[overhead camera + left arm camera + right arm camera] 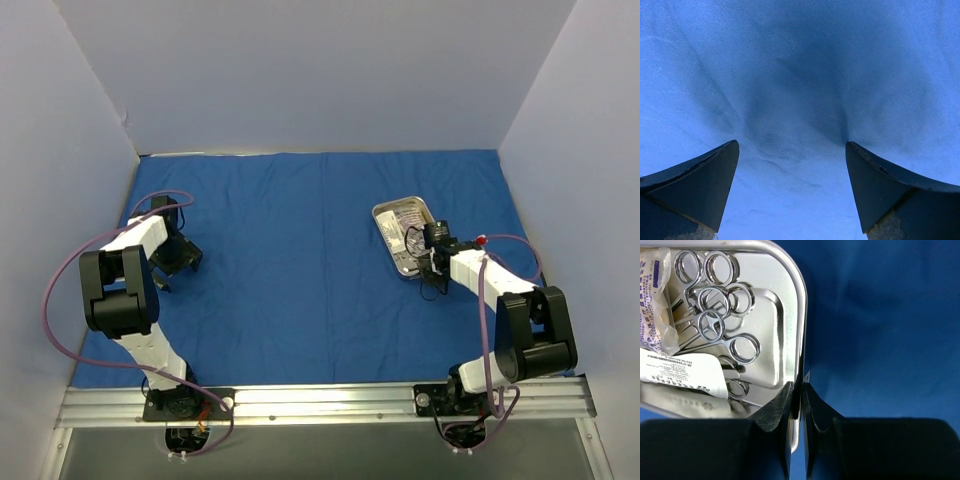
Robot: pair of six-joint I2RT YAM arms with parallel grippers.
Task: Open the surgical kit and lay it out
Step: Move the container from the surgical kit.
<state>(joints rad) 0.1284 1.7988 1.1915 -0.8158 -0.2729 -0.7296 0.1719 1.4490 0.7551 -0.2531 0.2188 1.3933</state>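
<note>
The surgical kit's royal-blue cloth wrap (300,260) lies spread flat over the table. On it at the right sits the small steel tray (378,215), holding several scissor-like instruments (715,325) with ring handles and two clear packets (680,372). My right gripper (801,385) is shut on the tray's right rim (802,315) near its close corner, one finger inside the tray and one outside. In the top view the right gripper (430,262) sits at the tray's near right side. My left gripper (791,143) hangs open just above the bare cloth (800,60) at the far left (178,262), holding nothing.
White walls (300,80) close the table on the left, back and right. A metal rail (320,400) with the arm bases runs along the near edge. Faint creases cross the cloth under the left gripper.
</note>
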